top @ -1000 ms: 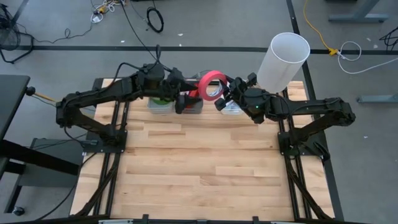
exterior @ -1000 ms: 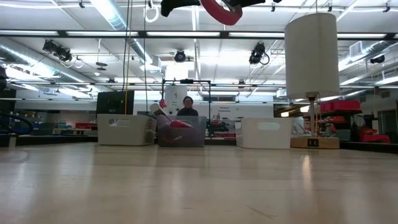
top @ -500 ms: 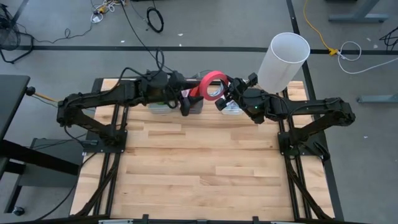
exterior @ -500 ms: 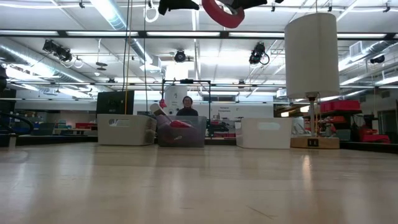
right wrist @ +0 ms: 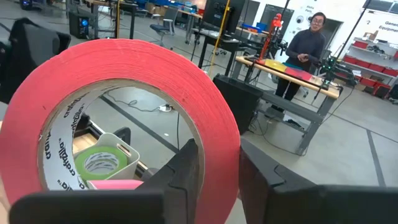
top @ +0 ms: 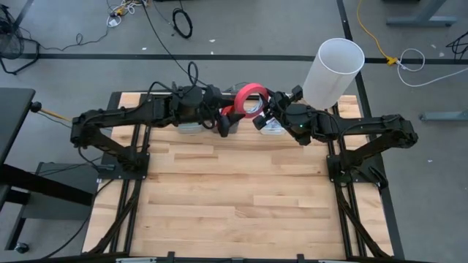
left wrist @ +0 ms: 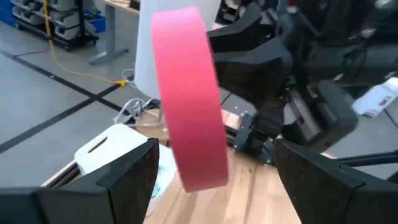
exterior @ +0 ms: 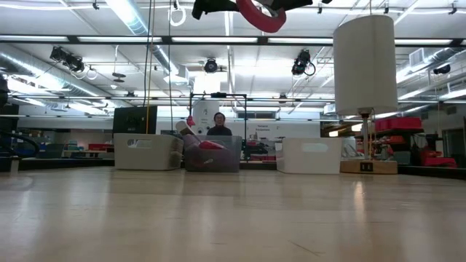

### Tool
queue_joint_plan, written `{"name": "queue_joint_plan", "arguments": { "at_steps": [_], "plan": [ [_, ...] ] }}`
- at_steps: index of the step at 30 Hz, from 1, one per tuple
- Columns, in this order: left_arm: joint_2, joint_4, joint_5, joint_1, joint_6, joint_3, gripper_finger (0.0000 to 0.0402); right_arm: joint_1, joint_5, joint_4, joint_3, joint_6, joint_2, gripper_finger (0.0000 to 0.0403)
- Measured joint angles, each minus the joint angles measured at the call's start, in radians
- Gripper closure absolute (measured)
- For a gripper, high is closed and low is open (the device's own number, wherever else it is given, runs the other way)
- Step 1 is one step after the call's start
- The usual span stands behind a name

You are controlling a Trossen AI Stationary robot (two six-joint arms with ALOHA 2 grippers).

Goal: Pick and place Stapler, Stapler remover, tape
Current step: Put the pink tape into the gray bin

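Note:
A red-pink tape roll [top: 248, 98] stands on edge in the air over the bins at the table's far edge; it also shows at the top of the low view [exterior: 258, 14]. My right gripper [top: 261, 113] is shut on it. My left gripper [top: 227, 124] is open just left of the roll, with one finger on each side of the roll's band [left wrist: 189, 99], touching nothing. A green tape roll [right wrist: 99, 162] lies flat in a white bin [right wrist: 127, 149] below. The stapler and the stapler remover cannot be made out. My right gripper pinches the roll's wall [right wrist: 227, 146], with one finger [right wrist: 186, 168] inside the open centre and the other finger [right wrist: 273, 180] outside on the red band. It comes from the table's right side. The roll stands on edge, lifted clear above the bins.
Three bins stand in a row at the far edge: left [exterior: 148, 151], middle [exterior: 212, 154] with something red inside, right [exterior: 312, 155]. A tall white cylinder lamp [top: 333, 69] stands at the far right. A person [exterior: 218, 124] is in the room beyond.
My left gripper has moved toward the table's right edge, closing in on the red-pink roll. The roll and my right gripper have stayed where they were.

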Motion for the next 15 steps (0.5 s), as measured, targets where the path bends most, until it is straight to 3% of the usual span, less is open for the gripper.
{"name": "queue_joint_plan", "arguments": {
  "at_steps": [6,15],
  "plan": [
    [0.004,-0.005,-0.037,-0.004,-0.004,-0.001,0.0095,0.000,-0.008,-0.002,0.000,0.000,0.000,0.0319],
    [0.006,-0.007,-0.037,-0.004,-0.004,0.000,0.0183,0.000,-0.009,-0.002,0.000,-0.001,0.000,0.0319]
  ]
}}
